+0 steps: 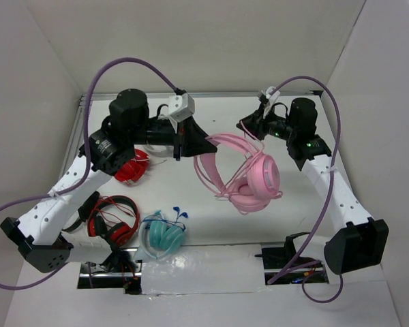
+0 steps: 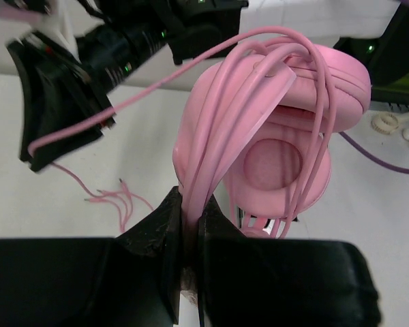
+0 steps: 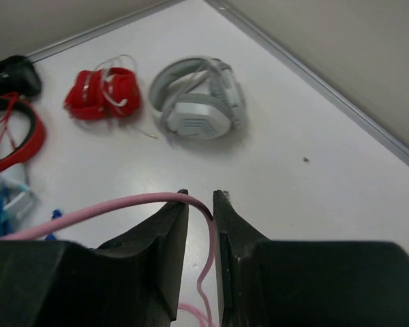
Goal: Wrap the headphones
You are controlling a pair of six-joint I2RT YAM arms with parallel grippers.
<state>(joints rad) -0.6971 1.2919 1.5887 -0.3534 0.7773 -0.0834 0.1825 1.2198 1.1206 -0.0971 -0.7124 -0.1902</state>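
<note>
The pale-pink headphones hang above the table's middle, with the pink cable looped several times over the headband and earcups. My left gripper is shut on the headband and the cable loops, seen pinched between its jaws in the left wrist view. My right gripper is behind the headphones. In the right wrist view its jaws stand a narrow gap apart. The cable bends over the left fingertip and runs down loosely through that gap, not clamped.
Red-and-black headphones and teal headphones lie at the front left. Small red headphones and grey-white headphones lie at the back left. White walls enclose the table on three sides.
</note>
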